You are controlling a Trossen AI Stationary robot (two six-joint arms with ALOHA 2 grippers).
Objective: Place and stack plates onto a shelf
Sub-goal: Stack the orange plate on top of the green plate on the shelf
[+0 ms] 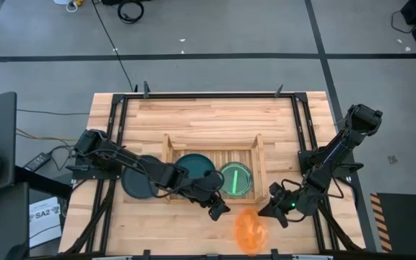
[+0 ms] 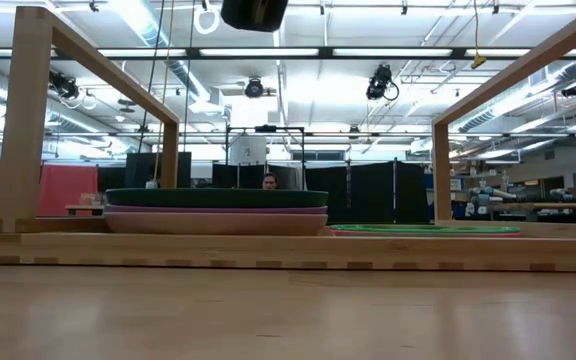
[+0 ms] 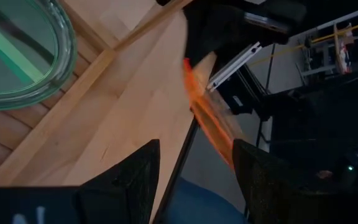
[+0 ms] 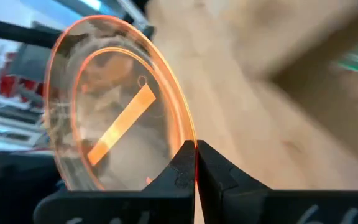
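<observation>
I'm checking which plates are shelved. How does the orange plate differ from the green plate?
The orange plate is outside the shelf, near the table's front edge; the green plate lies inside it. The orange one is pinched at its rim by the right gripper; the green one is free, lying flat. Both are translucent and round.

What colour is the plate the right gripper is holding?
Orange and see-through; the plate shows best in the right wrist view, pinched by the right gripper.

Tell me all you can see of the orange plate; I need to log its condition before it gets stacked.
The orange plate is small, round, see-through plastic with a raised rim and a flat inner ring. It looks whole. The right gripper pinches its rim, fingers shut, holding it tilted up on edge near the table's front edge, in front of the tray. The left gripper hangs open close by, not touching it.
</observation>
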